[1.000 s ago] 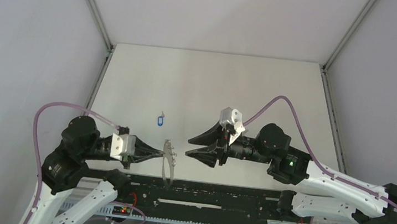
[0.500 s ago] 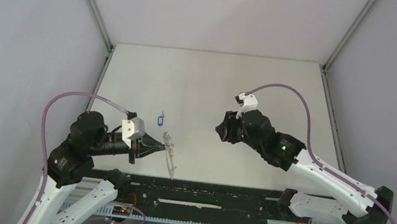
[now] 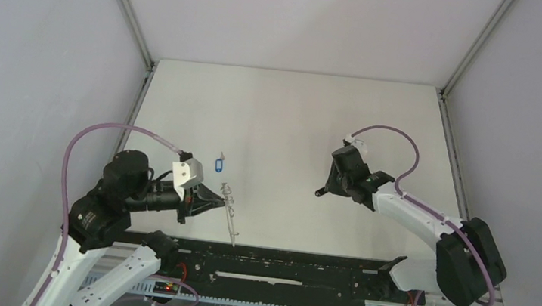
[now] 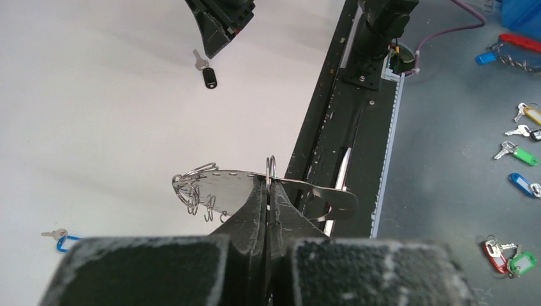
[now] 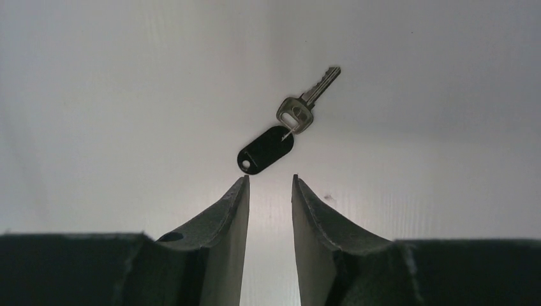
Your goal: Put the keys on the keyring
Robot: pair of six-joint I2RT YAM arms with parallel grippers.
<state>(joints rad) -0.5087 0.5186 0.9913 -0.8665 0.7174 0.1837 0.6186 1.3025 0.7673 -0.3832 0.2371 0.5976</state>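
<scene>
My left gripper (image 3: 217,201) is shut on the keyring (image 3: 232,223), a thin grey metal loop with small rings along one edge, and holds it above the table's near edge. In the left wrist view the jaws (image 4: 268,186) pinch its middle (image 4: 217,185). The blue-headed key (image 3: 219,164) lies on the table just beyond it and also shows in the left wrist view (image 4: 62,238). My right gripper (image 3: 321,192) is open and points down at the black-headed key (image 5: 268,150), which lies flat just ahead of the fingertips (image 5: 270,182). The black key also shows in the left wrist view (image 4: 208,75).
A black rail (image 3: 279,264) runs along the table's near edge. Grey walls close in the table at the left, right and back. Off the table, in the left wrist view, lie spare keys with a green tag (image 4: 520,156), a blue tag (image 4: 520,185) and a red tag (image 4: 494,248).
My right arm swung away from the keyring, out to the right, and turned down over the black key. My left gripper carried the keyring a little down and away from the rail.
</scene>
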